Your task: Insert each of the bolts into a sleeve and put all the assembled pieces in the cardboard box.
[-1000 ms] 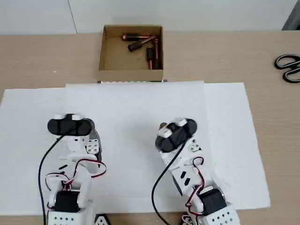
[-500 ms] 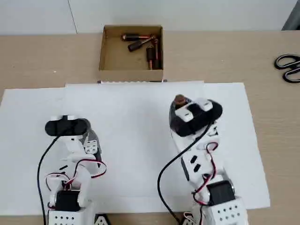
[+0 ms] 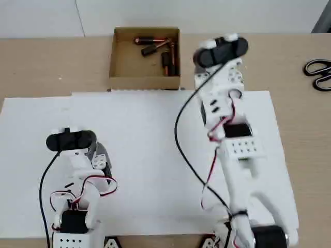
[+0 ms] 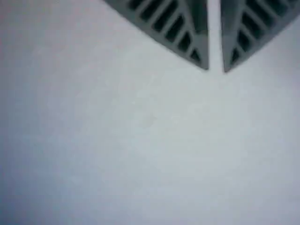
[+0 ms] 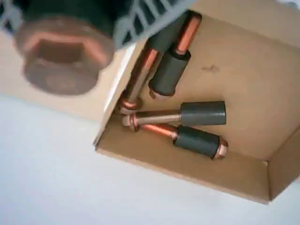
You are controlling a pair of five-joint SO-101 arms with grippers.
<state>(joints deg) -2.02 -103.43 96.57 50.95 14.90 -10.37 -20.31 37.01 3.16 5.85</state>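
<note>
Bolt (image 5: 61,51) clamped in right jaws, just beside cardboard box (image 3: 120,62); more assembled pieces (image 5: 202,113) lying inside. Left jaws pretty much together, well off from it.

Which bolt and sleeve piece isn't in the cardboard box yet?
The piece in the right end effector, held outside the cardboard box; the others lie inside.

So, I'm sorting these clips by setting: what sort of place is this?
Probably a robotics lab or workshop bench: left arm and right arm at a wooden table, a white sheet as work mat, a cardboard box of sleeved bolts, scissors nearby.
</note>
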